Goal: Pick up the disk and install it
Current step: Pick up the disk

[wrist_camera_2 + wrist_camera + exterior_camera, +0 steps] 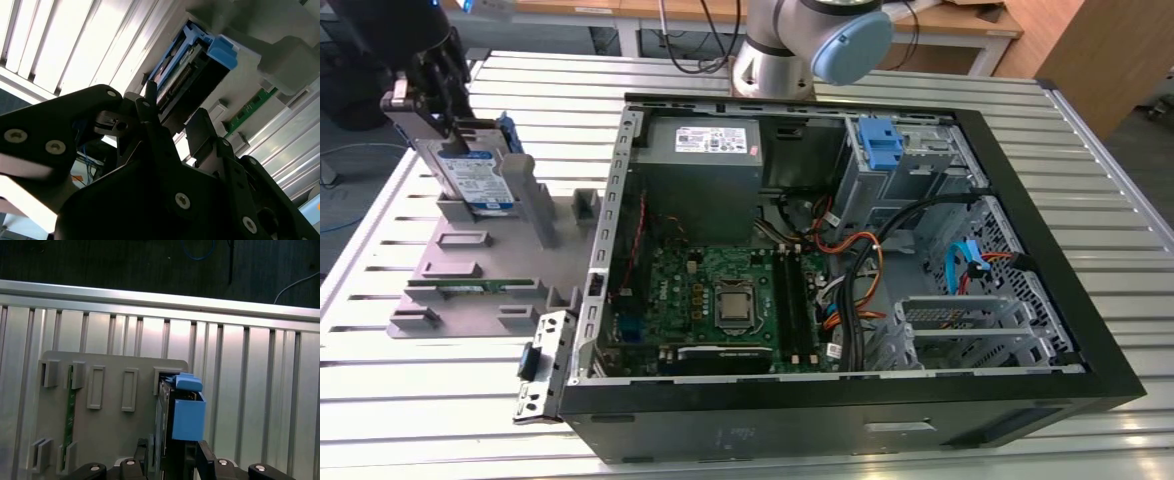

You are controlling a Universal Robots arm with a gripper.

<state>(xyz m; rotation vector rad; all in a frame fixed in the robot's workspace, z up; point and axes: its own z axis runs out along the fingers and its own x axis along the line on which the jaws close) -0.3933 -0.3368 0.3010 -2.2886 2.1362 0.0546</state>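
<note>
Disk [478,180] stands on edge in grey slotted holder [467,270] on tabletop [440,400], beside open PC case [854,425], top edge exposed for grasping. Tool [172,460] straddles it; can't tell whether clamped or spread.

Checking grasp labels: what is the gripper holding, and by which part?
Cannot be told: the gripper sits at the disk's upper end, disk upright in the grey fixture.
</note>
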